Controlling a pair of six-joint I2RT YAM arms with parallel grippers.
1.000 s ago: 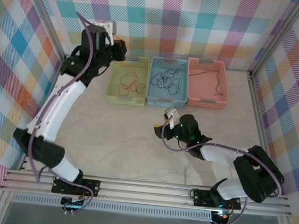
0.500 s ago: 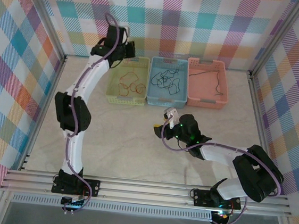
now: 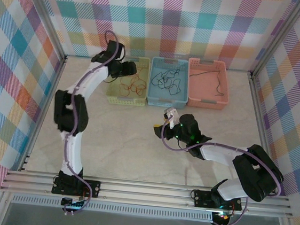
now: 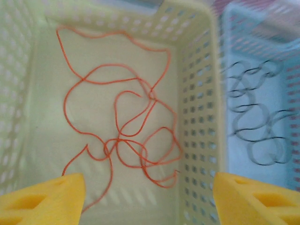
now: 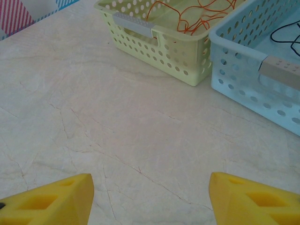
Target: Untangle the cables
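**Three cables, three baskets, both claws wide**

Over to the left claw (image 3: 126,70), hanging above the green basket (image 3: 124,100) at the far end of the table (image 3: 126,137); on its wrist camera the left claw (image 4: 147,201) has its yellow fingers (image 4: 42,199) spread wide with nothing between them; open and empty-handed. Below it the orange cable (image 4: 115,140) sprawls in loose loops across the floor of the green basket (image 4: 197,117), crossing itself several times near the middle; from above the orange cable (image 3: 131,83) lies wholly inside the rim. Next door, touching side by side, the blue basket (image 3: 166,101) holds the black cable (image 3: 166,81), a bunch of squiggly curls; the pink basket (image 3: 207,102) on the far right carries a thin dark cable (image 3: 210,76) trailing along its floor. Now the right claw (image 3: 159,128): low over bare table, in front of the baskets and well apart from them; its wrist view shows the right claw (image 5: 150,197) parted wide, gripping nothing, pale tabletop (image 5: 117,131) beneath; ahead stand the green basket (image 5: 159,51) and blue basket (image 5: 243,79).
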